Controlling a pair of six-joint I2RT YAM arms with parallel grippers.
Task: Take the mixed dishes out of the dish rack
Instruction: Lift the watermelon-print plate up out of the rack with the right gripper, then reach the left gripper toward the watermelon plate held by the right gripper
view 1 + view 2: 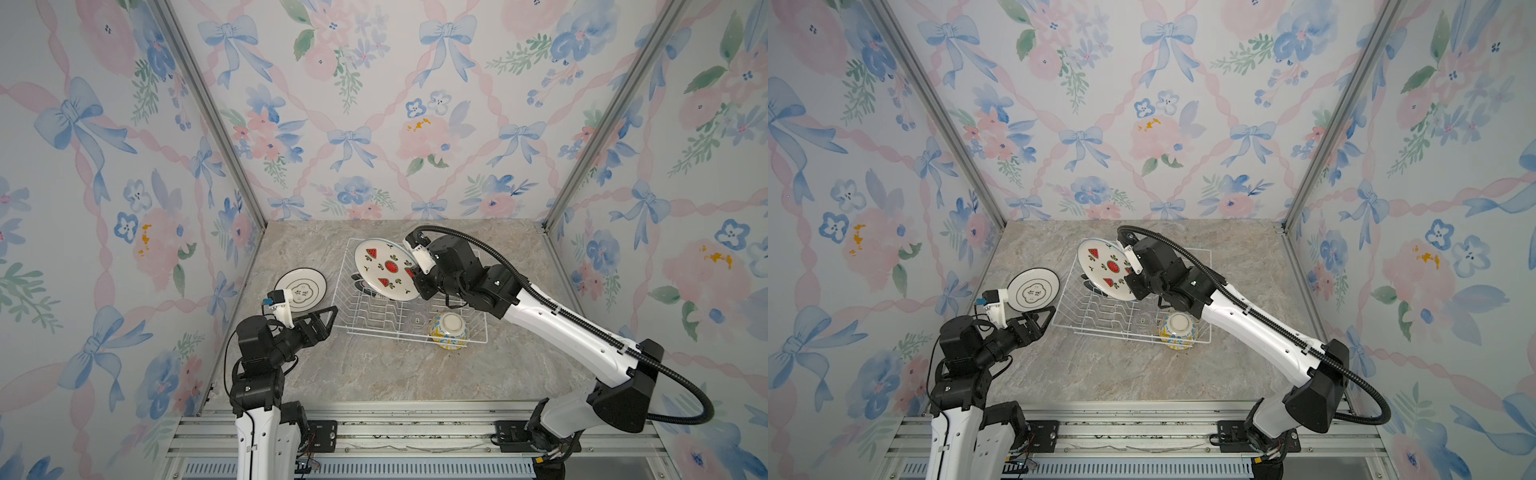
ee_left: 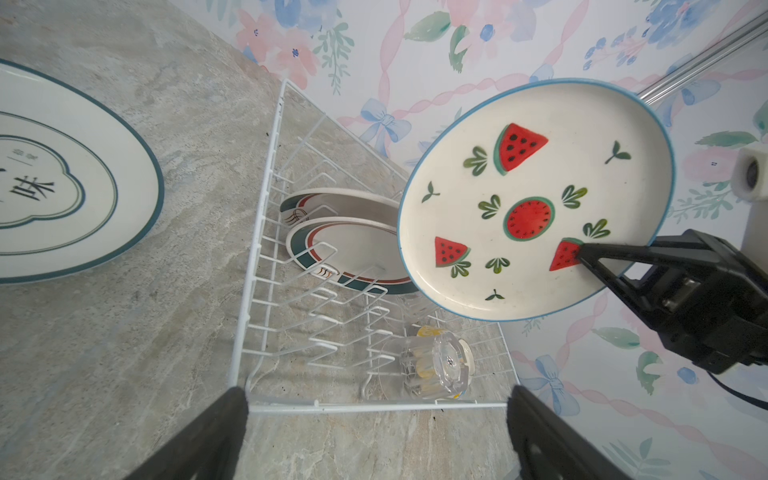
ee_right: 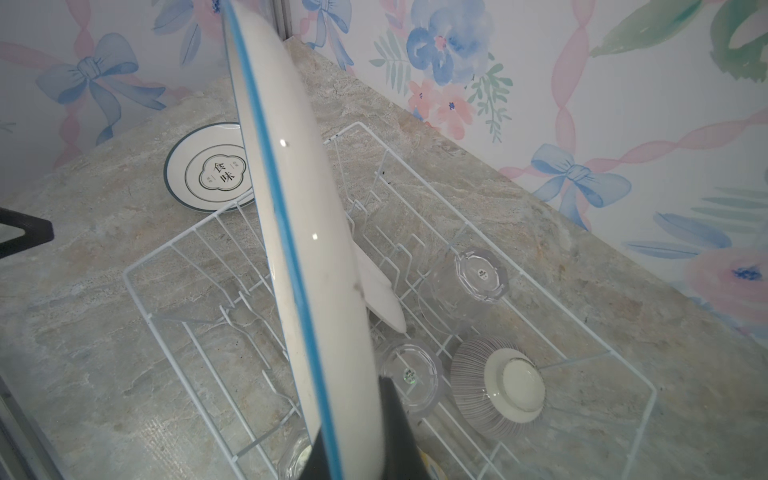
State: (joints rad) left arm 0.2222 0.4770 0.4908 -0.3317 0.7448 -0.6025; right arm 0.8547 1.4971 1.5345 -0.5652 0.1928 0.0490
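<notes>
Looking in both top views, we find the right gripper [image 1: 412,272] shut on the right edge of the watermelon plate [image 1: 384,268], which hangs tilted over the far left part of the dish rack [image 1: 376,311], its painted face turned up. The left gripper [image 1: 330,318] hovers just beside the rack's left side with its jaws spread wide and nothing between them. Behind it the teal-rimmed plate [image 1: 301,289] lies flat on the table [image 1: 374,374], outside the rack. In the rack's near right corner sits the yellow-blue bowl [image 1: 449,330], upside down, with a glass cup [image 1: 417,321] just beside it on the left. In the left wrist view the two black fingers [image 2: 199,444] stand far apart and empty in front of the rack's rim, and two dark-rimmed plates [image 2: 353,249] stand upright in the dividers (the watermelon plate covers part of them). One finger of the right gripper presses on a melon slice near the plate's rim. In the right wrist view we see the watermelon plate almost edge-on, its blue rim running down between the closed jaws; below it, inside the rack, two glass cups [image 3: 482,274] and the purple-striped bowl [image 3: 498,384] rest bottoms up.
</notes>
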